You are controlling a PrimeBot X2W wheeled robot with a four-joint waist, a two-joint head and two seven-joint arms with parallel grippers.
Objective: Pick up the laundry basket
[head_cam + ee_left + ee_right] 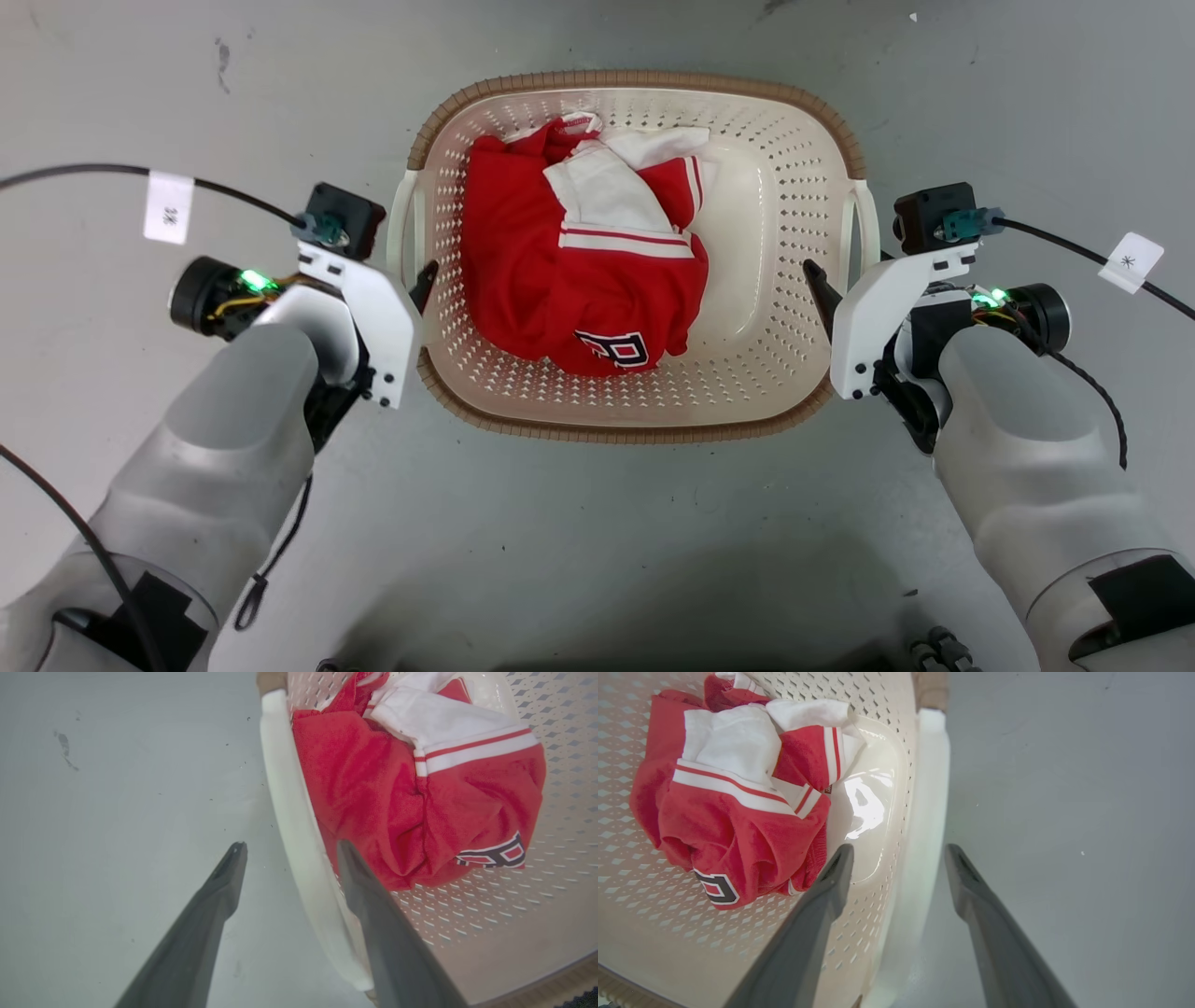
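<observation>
Basket position: the laundry basket (635, 80) sits on the grey floor (597, 541), centred between the two arms, with its longer sides running left to right in the head view. A crumpled red and white garment (560, 280) lies inside, mostly over the left half. A glossy patch of the basket's base shows to the right of it.

Left gripper (290, 845): released, with the fingers spread wide. In the left wrist view the white left handle (289, 812) passes between the two fingers. One finger lies outside, over the floor. The other lies on the inner side, in front of the perforated wall and the garment. Whether either finger touches the handle cannot be told.

Right gripper (899, 849): also released, with the fingers spread wide. In the right wrist view the white right handle (927, 812) runs between the fingers. One finger is over the basket's interior and the other is over the floor. Contact with the handle cannot be told here either.

Head view: each wrist is just beside its own side of the basket, near the handle. One dark fingertip of each gripper shows close to the brown rim.
</observation>
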